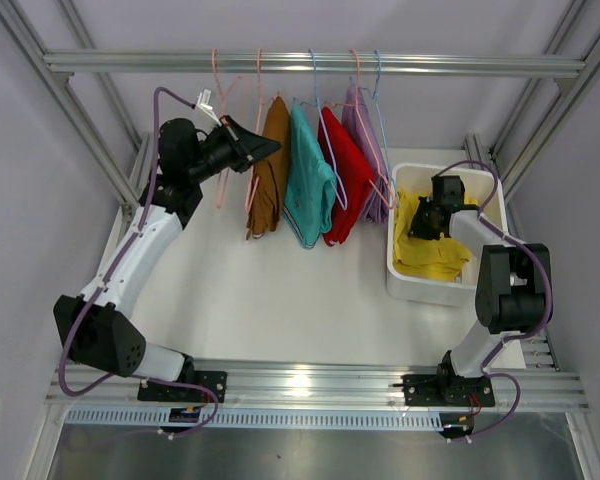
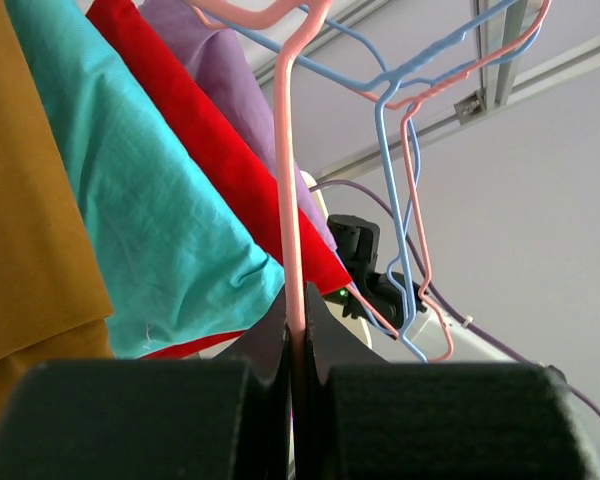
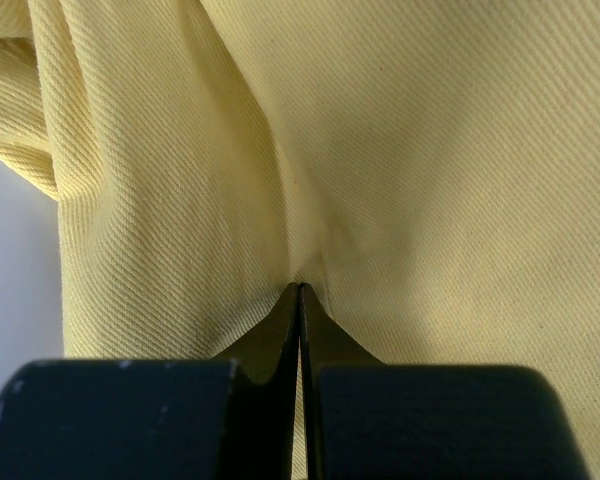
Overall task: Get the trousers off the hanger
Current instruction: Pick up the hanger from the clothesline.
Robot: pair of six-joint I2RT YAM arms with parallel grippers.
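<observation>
My left claw (image 2: 298,325) is pressed together on a thin pink wire hanger (image 2: 290,200), towards the left end of the aluminium rail (image 1: 130,62). Brown cloth trousers (image 1: 272,170) hang just to its right, long axis vertical. The teal pair (image 1: 308,185), red pair (image 1: 348,185) and lavender pair (image 1: 363,125) follow. There is free room below. My right claw (image 3: 299,300) pinches yellow cloth trousers (image 3: 400,150) in the white plastic tub (image 1: 420,287) at the right edge of the table (image 1: 280,290).

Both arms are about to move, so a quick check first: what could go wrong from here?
1. The left gripper is shut on a thin pink hanger wire. The wire could slip out, or a pull could swing the brown trousers hanging right beside it.
2. The right gripper is pinching the yellow trousers inside the white bin. Lifting without opening first would probably drag them back out.
</observation>
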